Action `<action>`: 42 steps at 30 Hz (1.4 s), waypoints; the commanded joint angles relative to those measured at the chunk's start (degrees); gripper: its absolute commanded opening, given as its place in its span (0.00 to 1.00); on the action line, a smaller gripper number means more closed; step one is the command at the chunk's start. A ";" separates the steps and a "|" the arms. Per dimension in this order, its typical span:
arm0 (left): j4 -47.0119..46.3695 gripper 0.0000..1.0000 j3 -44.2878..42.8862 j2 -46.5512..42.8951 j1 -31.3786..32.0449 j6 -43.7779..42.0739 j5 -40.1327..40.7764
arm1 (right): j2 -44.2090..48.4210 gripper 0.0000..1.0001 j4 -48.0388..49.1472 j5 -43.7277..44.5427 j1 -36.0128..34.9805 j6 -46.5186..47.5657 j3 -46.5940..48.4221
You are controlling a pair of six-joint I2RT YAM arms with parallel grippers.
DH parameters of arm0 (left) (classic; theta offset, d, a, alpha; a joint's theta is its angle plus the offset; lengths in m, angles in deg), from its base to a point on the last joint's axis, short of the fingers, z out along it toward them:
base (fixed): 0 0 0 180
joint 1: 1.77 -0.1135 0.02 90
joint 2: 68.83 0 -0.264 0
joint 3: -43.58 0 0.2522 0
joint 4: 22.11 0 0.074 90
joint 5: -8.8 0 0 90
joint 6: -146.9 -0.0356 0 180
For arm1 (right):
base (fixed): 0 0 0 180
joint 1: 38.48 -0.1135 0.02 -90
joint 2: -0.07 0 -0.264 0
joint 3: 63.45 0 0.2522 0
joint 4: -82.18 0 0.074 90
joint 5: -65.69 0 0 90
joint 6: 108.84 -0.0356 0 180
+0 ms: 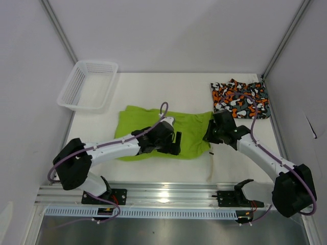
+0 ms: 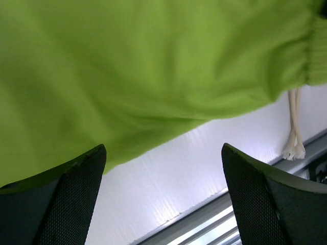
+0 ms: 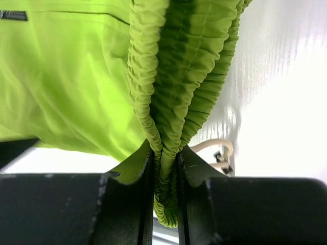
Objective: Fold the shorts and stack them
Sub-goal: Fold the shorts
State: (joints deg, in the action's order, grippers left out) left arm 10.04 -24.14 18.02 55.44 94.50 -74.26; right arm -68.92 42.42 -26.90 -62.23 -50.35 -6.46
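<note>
The lime green shorts lie spread across the middle of the table. My right gripper is at their right end and is shut on the gathered elastic waistband, which bunches between the closed fingers. My left gripper hovers over the shorts' front edge. It stands open with nothing between its fingertips, and the green fabric fills the upper part of that view. A white drawstring trails off the waistband toward the rail. The camo shorts lie folded at the back right.
A white mesh basket sits at the back left corner. A metal rail runs along the table's near edge, with bare table between it and the shorts. White walls enclose the table on three sides.
</note>
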 commanded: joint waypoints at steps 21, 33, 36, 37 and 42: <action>3.94 0.85 4.64 -8.10 -26.45 -6.66 -0.70 | -9.85 0.00 -24.27 22.10 -15.63 6.37 25.76; -1.34 0.63 2.55 3.23 -21.54 -2.63 -7.47 | -12.13 0.00 -30.68 19.99 -15.89 10.15 38.42; -2.48 0.63 1.93 5.61 -19.17 -0.61 -7.47 | -13.88 0.00 -33.41 20.08 -16.59 10.24 42.20; -2.66 0.63 1.57 6.22 -18.46 -0.17 -7.47 | -14.32 0.00 -34.55 20.08 -16.77 10.24 43.16; -3.27 0.63 -0.19 8.25 -14.50 3.17 -4.65 | -16.96 0.00 -37.89 19.82 -17.91 9.80 48.78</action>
State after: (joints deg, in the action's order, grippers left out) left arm 8.75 -22.21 25.45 39.15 94.09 -79.86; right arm -84.87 7.77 -7.23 -79.30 -41.19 37.25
